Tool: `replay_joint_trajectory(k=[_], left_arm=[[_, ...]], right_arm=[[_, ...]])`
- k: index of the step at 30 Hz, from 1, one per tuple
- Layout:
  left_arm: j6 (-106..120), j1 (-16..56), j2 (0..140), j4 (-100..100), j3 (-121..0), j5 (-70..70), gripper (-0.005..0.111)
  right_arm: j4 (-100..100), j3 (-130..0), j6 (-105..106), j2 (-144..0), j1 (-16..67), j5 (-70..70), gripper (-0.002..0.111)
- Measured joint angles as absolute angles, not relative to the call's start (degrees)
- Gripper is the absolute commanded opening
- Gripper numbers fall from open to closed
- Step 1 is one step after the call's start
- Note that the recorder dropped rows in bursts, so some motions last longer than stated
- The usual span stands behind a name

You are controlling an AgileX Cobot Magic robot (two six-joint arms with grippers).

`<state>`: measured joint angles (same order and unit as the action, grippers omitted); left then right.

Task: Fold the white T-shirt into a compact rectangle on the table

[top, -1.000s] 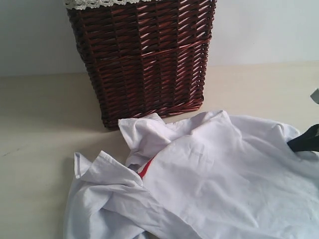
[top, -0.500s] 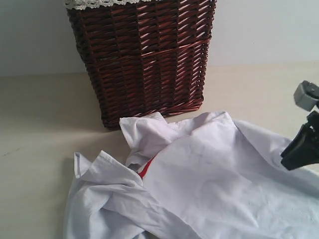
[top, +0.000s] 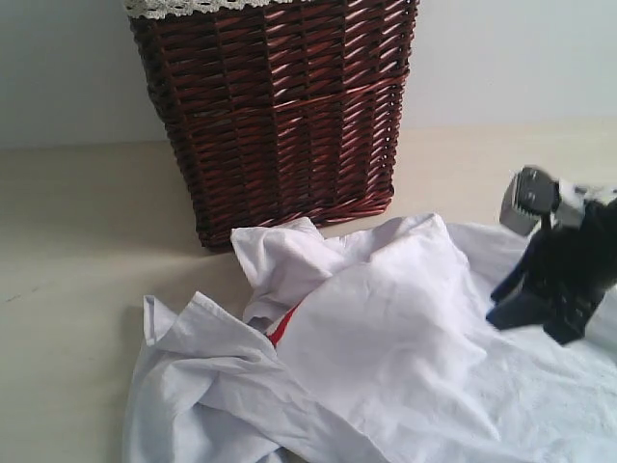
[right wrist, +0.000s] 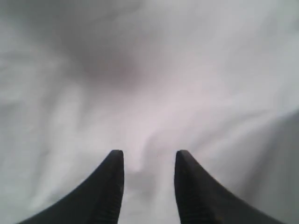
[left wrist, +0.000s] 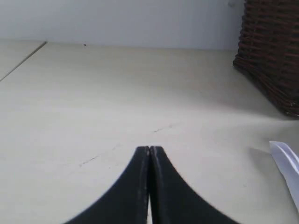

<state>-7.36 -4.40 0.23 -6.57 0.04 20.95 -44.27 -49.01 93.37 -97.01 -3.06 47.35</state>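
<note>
A white T-shirt (top: 386,328) lies crumpled on a pale beige table (top: 77,241), just in front of a dark red-brown wicker basket (top: 280,116). Its cloth is bunched into soft folds, with a loose flap sticking out on the left and a sliver of red patch (top: 279,330) peeking from a crease. The shirt's lower and right parts run off the picture's edge, so its full outline cannot be made out. The black right pincer (top: 533,323) sits low over the shirt's right side, fingers spread, with nothing between them; the close view there is blurred. The left pincer (left wrist: 149,149) is pressed together above bare table, apart from the shirt's edge. White lace (top: 183,8) trims the basket's top.
</note>
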Motion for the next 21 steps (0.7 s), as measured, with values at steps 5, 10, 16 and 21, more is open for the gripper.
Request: replay_joint_trajectory(k=[5, 10, 16, 21], left_arm=[[-7.4, -4.4, 0.2, -6.6, 0.0, 20.9, 0.0], [-7.4, -4.4, 0.2, -6.6, 0.0, 20.9, 0.0], [-7.4, -4.4, 0.2, -6.6, 0.0, 20.9, 0.0], [-7.4, -4.4, 0.2, -6.6, 0.0, 20.9, 0.0]], right_arm=[[-48.2, -49.0, 91.9, -90.5, -7.0, 29.0, 0.053], [-44.9, -49.0, 90.9, -96.0, -13.9, 26.0, 0.053], [-44.4, -49.0, 90.5, -104.0, -18.9, 25.0, 0.049], [-48.8, -49.0, 93.0, -107.3, -19.4, 27.2, 0.021]])
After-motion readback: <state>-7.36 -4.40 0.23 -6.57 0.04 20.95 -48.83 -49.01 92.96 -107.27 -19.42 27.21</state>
